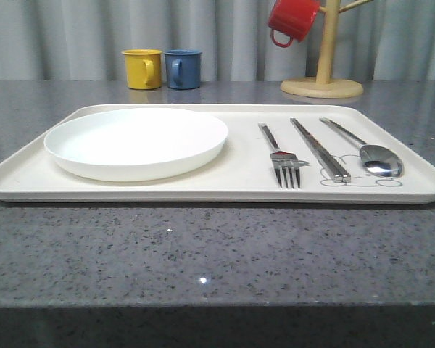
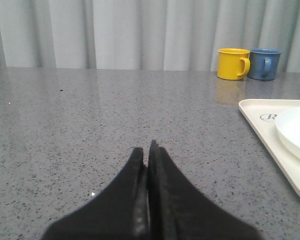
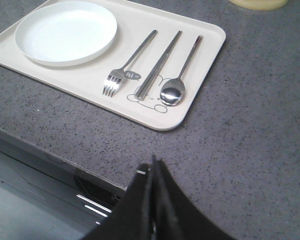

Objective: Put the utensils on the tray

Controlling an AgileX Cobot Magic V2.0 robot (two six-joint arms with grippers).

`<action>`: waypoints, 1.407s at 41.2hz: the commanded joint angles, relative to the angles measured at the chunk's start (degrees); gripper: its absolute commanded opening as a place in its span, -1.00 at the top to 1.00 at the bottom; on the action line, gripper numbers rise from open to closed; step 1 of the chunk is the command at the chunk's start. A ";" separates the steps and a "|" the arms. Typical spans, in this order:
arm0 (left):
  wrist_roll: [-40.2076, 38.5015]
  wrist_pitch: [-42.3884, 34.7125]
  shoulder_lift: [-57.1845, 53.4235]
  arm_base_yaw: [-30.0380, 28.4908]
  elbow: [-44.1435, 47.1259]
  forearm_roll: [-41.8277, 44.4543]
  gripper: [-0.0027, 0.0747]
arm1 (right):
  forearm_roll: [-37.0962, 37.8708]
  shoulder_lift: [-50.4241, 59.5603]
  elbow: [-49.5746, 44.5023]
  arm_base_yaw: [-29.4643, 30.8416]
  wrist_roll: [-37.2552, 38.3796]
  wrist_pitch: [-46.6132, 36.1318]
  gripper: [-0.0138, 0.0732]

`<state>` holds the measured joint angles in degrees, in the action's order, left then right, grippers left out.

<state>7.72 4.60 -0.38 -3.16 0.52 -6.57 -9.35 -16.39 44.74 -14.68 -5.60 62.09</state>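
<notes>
All 3 utensils lie on the tray; both grippers closed and empty.

You will find the fork [image 1: 281,156], chopsticks [image 1: 319,148] and spoon [image 1: 362,147] side by side, apart, on the right half of the cream tray [image 1: 203,190], beside the white plate [image 1: 136,141]. Left gripper [image 2: 148,150] and right gripper [image 3: 153,165] have fingers pressed together, holding nothing. Judged: the steel pieces are light, stiff, slippery and low-lying; take any regrip mid-handle, across the narrow width.
</notes>
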 commanded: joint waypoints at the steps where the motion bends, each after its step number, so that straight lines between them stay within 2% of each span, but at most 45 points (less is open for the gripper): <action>1: -1.69 -4.60 -1.36 0.31 -0.17 0.73 0.98 | -0.44 -0.74 1.15 -0.05 -0.46 -4.11 0.84; 9: -0.55 -4.60 -1.36 2.72 -0.17 1.01 0.98 | -0.44 -0.74 1.15 -0.05 -0.46 -4.11 0.84; 25: -0.55 -6.06 -1.36 2.99 -0.17 2.54 0.98 | -0.44 -0.74 1.15 -0.05 -0.46 -4.11 0.84; 35: -0.55 -6.15 -1.36 5.26 -0.17 2.54 0.98 | -0.44 -0.74 1.15 -0.05 -0.46 -4.11 0.84; 58: -0.55 -6.04 -1.36 5.26 -0.17 2.54 0.98 | -0.44 -0.74 1.15 -0.05 -0.46 -4.11 0.84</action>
<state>7.17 3.52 -0.38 1.82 0.52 -4.06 -9.35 -16.39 44.74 -14.68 -5.60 62.09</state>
